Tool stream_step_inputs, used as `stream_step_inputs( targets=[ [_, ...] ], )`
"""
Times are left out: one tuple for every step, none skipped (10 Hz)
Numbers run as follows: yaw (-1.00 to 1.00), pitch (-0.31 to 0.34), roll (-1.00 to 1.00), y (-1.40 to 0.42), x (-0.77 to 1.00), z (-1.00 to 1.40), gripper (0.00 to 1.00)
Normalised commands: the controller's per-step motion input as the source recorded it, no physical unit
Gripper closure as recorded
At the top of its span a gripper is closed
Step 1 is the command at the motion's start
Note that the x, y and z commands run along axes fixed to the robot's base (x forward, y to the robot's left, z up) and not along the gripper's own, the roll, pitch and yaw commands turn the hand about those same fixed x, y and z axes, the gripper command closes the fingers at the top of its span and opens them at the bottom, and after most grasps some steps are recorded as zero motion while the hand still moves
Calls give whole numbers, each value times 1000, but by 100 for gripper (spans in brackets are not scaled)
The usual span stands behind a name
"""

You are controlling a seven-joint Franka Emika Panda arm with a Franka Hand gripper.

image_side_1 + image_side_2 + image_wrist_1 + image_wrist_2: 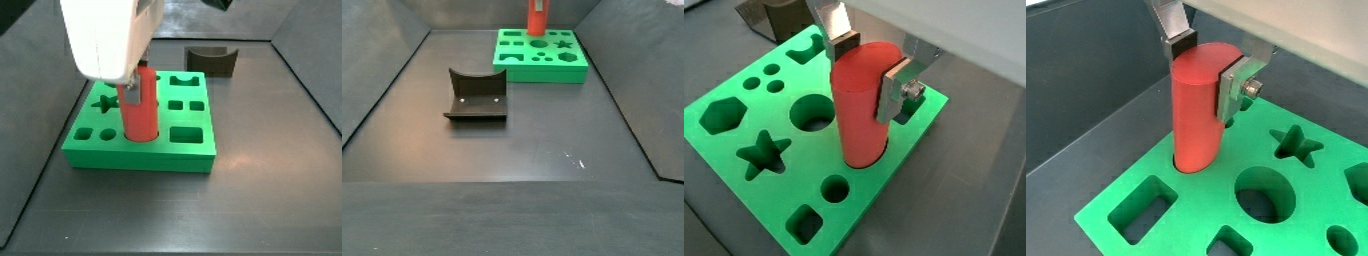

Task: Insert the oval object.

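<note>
The oval object, a long red-orange peg (861, 110), stands upright between my gripper's (869, 70) silver fingers, which are shut on its upper part. It shows the same way in a wrist view (1196, 115), with my gripper (1209, 68) clamped near its top. The peg's lower end is in an opening near one edge of the green block (780, 128), which has several shaped holes. In a side view the peg (140, 112) rises from the block (134, 155) under the white wrist. In a side view the peg (537, 18) stands on the far block (543, 74); the gripper is cut off there.
The dark fixture with a curved notch (476, 96) stands on the grey floor in front of the block, and shows behind the block from the opposite side (211, 62). Dark walls enclose the floor on all sides.
</note>
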Motion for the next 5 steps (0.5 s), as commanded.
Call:
stream_step_inputs(
  targets=[
    [0,-86,0,-74,0,-220,100],
    [0,-89,0,-17,0,-200,100],
    [0,-90,0,0,0,-129,100],
    [0,-66,0,0,0,-46,100],
    [0,0,0,0,0,0,100]
  ],
)
